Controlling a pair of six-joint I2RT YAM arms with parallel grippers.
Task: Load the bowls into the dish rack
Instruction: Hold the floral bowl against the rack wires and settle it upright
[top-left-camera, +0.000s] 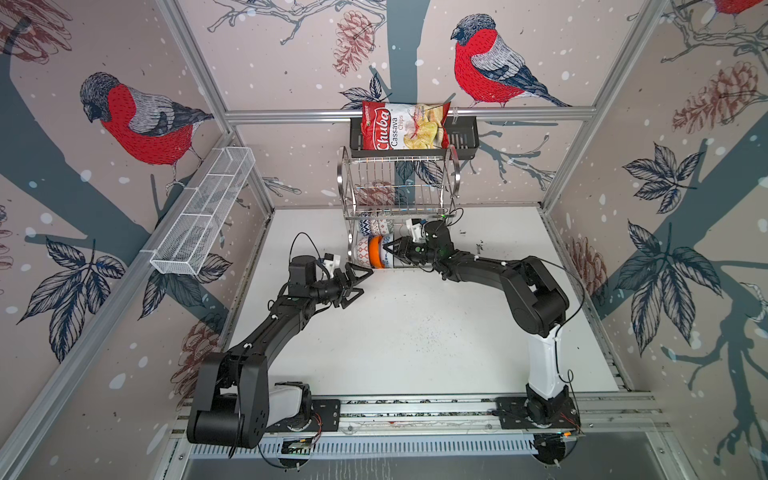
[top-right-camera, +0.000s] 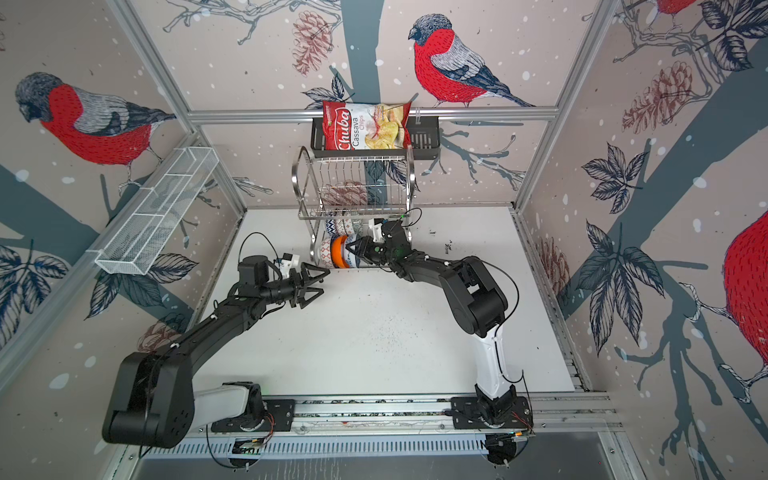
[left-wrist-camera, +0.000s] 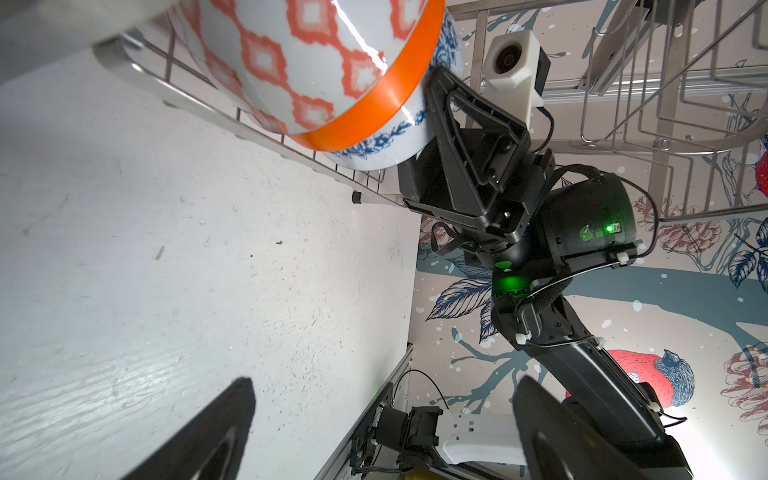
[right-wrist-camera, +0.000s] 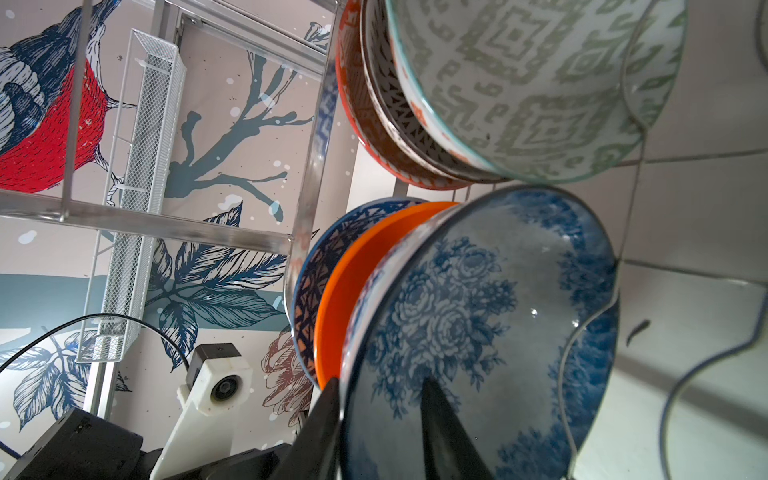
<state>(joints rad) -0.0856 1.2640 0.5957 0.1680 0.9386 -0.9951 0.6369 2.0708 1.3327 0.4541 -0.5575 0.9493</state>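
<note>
Bowls stand on edge in the lower tier of the dish rack, which sits at the far edge of the desk near its middle. They form two rows, one toward the desk's far edge and one toward its near edge. In the nearer row the white-blue floral bowl is the end one toward the desk's right edge. It stands right against the plain orange bowl, with the orange-white patterned bowl at the row's left end. The right tool reaches in from the right and straddles the floral bowl's rim. One finger sits between that bowl and the orange one, and the other is inside the floral bowl, clear of its wall, so the jaws are slack rather than pinching. In the row behind, the grey-green patterned bowl leans nearest that tool. The left tool hangs over the desk just off the rack's near left corner, jaws spread wide — near the patterned bowl but apart from it.
</note>
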